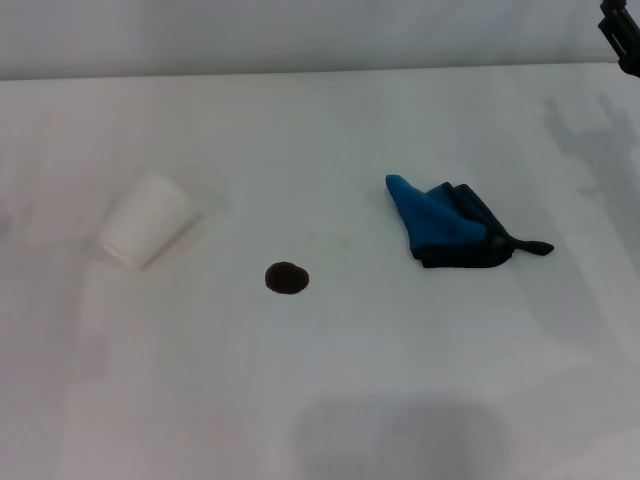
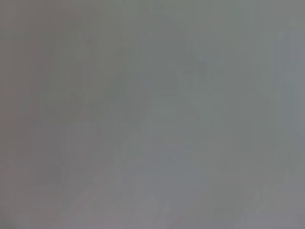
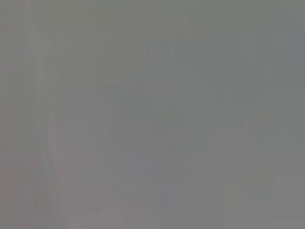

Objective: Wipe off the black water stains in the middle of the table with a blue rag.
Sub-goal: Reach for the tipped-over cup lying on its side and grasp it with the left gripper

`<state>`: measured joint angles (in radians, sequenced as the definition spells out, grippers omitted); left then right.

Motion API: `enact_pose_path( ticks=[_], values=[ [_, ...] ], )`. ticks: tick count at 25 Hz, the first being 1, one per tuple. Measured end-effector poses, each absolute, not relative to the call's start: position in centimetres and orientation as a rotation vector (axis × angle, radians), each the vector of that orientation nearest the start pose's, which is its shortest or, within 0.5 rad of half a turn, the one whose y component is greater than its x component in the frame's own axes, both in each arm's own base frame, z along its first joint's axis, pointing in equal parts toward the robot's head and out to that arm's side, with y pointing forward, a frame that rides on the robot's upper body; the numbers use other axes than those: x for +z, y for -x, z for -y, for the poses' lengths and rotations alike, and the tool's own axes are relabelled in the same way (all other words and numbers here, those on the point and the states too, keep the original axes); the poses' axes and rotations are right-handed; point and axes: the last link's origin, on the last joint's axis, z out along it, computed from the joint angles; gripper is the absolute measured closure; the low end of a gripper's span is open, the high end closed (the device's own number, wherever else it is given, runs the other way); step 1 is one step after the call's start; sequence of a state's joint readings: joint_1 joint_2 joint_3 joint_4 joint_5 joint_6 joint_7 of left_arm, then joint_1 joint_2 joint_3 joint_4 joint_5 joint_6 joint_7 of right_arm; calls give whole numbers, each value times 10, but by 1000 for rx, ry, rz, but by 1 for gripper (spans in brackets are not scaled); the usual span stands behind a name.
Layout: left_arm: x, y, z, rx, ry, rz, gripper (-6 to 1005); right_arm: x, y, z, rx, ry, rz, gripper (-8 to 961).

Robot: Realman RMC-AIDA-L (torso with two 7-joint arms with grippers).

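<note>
A: On the white bench (image 1: pixel 330 400), near its middle, what lies in the head view?

B: One small round dark brown-black blot, the black water stains (image 1: pixel 287 278), sits alone on bare surface. It touches nothing.

A: And the blue rag (image 1: pixel 445 224)?

B: It lies crumpled on the robot's right of the blot, a little farther from the robot, and well apart from it. Bright blue cloth shows on the side facing the blot; dark navy-black edging runs along the near and right sides, and a thin dark tail points away to the right, flat on the bench.

A: What is on the other side?

B: A white paper cup (image 1: pixel 146 221) lies tipped on its side on the robot's left, apart from the blot and far from the rag.

A: Where are the arms?

B: The right gripper (image 1: pixel 622 36) shows only as a dark part at the upper right corner of the head view, above the far right of the bench and well away from the rag. Its fingers are apart. The left gripper is not seen in any view.

A: Do the wrist views add anything?

B: Both show only a featureless grey field; nothing can be made out in them.
</note>
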<state>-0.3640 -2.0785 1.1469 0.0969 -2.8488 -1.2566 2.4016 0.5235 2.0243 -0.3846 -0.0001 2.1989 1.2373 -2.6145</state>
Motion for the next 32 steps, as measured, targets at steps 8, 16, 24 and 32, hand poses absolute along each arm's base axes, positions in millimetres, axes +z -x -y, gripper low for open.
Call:
enact_pose_path(
  ticks=[8,16,24,32],
  values=[
    [46,328,-352,-1183,1744,1087,158,48,-345,-350,951,1406,-706,97],
    [88,298,-376,-1049,2085,1292,184,51,-343,-352,958,1410,-689,97],
    [120,268,-395,-577,2324,1350,189,53,-343,-355,951,1415,-681,97],
    [146,225,-421,-178,2386,1327,189,53,-340,-359,950,1420,-671,97]
  ],
)
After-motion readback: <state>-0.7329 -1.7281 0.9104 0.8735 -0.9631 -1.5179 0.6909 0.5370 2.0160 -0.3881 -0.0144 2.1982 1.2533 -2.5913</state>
